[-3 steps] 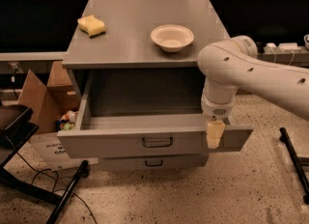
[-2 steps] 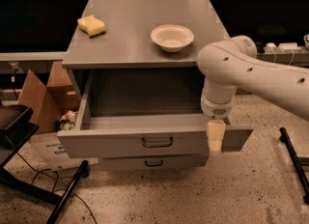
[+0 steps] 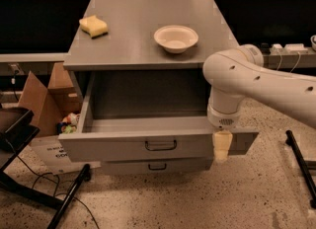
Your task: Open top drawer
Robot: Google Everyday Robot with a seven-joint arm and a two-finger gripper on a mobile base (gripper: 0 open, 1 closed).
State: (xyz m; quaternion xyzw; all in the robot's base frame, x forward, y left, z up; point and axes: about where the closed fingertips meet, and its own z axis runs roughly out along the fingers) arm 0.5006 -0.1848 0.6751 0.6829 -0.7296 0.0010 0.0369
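— Where did the top drawer (image 3: pixel 118 147) sit?
— It stood out under the cabinet top (image 3: pixel 133 48), above a lower drawer (image 3: pixel 128 167); the gripper (image 3: pixel 222 147) hung before its front, right of the handle (image 3: pixel 160 145).
— And on top?
— A sponge (image 3: pixel 93 25) at back left; a bowl (image 3: pixel 176 38) right of it, well apart; a cardboard box (image 3: pixel 42 102) stood left of the cabinet.

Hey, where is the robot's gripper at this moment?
In the camera view, the cream-tipped gripper hangs at the right end of the front of the pulled-out grey metal top drawer, right of its small black loop handle.
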